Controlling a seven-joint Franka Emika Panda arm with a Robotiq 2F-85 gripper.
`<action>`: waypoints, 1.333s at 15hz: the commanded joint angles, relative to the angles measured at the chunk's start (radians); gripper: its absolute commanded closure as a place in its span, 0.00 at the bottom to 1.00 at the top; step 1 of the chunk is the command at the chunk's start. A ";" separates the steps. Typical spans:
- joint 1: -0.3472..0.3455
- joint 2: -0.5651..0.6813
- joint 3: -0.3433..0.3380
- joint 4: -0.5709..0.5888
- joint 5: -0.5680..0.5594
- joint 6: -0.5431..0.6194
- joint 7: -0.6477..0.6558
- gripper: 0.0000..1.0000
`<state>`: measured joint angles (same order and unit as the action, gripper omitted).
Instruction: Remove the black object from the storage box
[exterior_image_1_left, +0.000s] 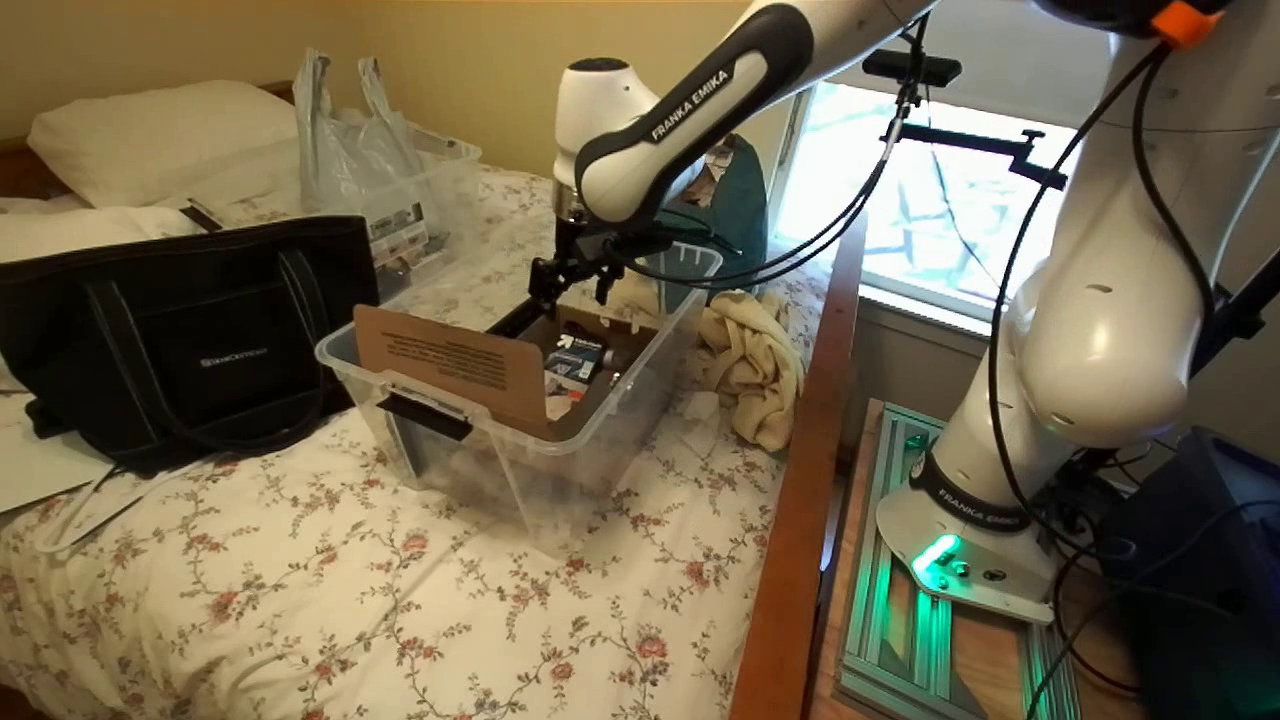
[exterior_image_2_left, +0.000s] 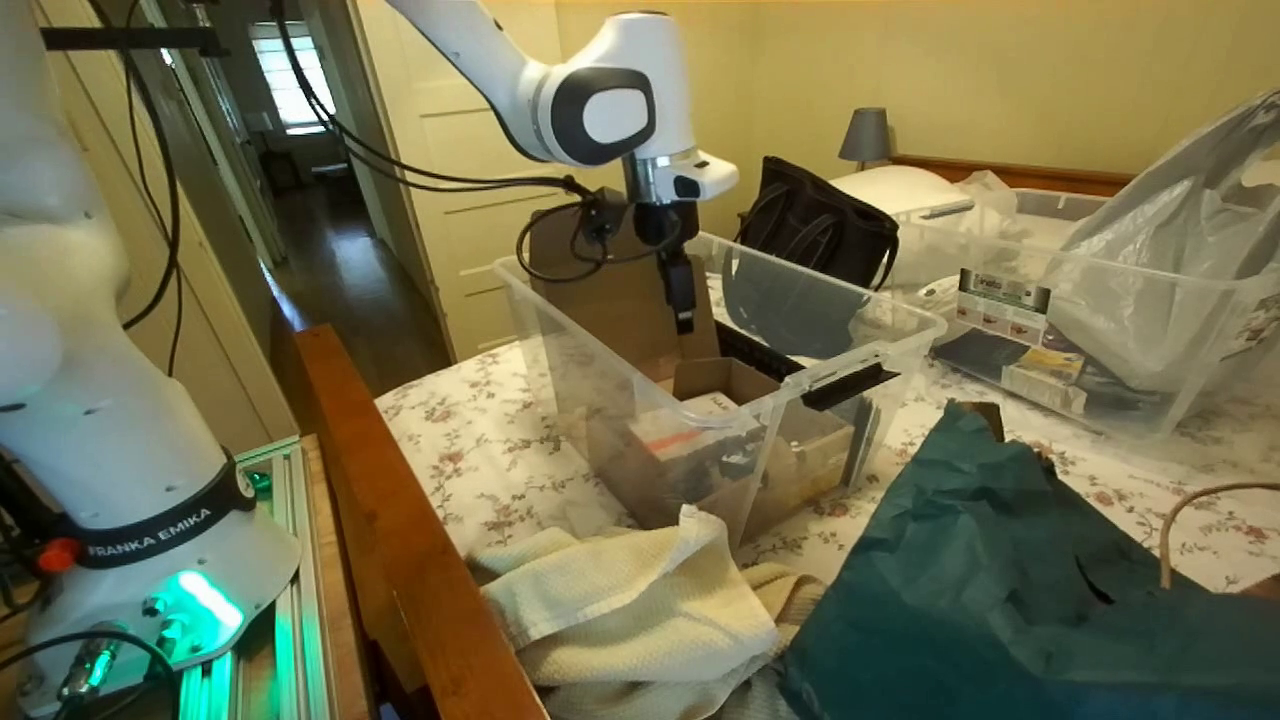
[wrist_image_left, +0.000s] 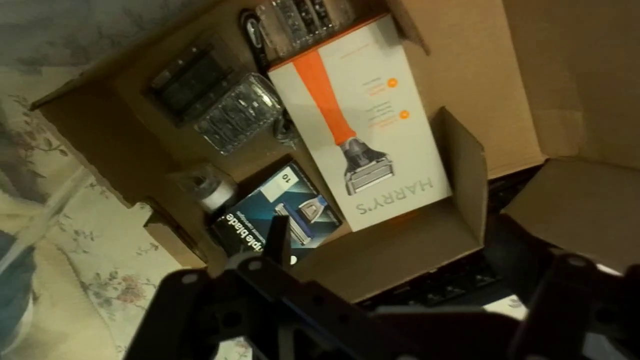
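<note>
The storage box is a clear plastic bin on the bed in both exterior views (exterior_image_1_left: 550, 490) (exterior_image_2_left: 560, 330). A cardboard box (wrist_image_left: 380, 255) stands inside it. The black object, a long dark ribbed item with a white label, appears beside the cardboard box in the wrist view (wrist_image_left: 449, 289) and in both exterior views (exterior_image_1_left: 517, 318) (exterior_image_2_left: 757, 355). It is partly hidden by cardboard and by the gripper. My gripper (exterior_image_1_left: 573, 295) points down over the bin, its fingers apart and empty. It also shows in the wrist view (wrist_image_left: 395, 240) and from the side (exterior_image_2_left: 682, 318).
A brown cardboard flap (exterior_image_1_left: 450, 365) rises above the bin's rim. A white razor box (wrist_image_left: 360, 125) and a blade box (wrist_image_left: 280, 210) lie in the cardboard box. A black bag (exterior_image_1_left: 200, 340), another clear bin (exterior_image_2_left: 1130, 300), a towel (exterior_image_2_left: 640, 610) and a green bag (exterior_image_2_left: 980, 580) surround it.
</note>
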<state>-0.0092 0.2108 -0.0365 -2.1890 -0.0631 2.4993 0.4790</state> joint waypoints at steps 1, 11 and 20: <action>0.019 0.108 -0.050 0.074 -0.045 0.019 0.007 0.00; 0.005 0.313 -0.046 0.188 -0.011 0.074 -0.232 0.00; 0.047 0.399 -0.048 0.211 -0.018 0.096 -0.239 0.00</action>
<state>0.0163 0.5702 -0.0778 -2.0087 -0.0837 2.5989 0.2577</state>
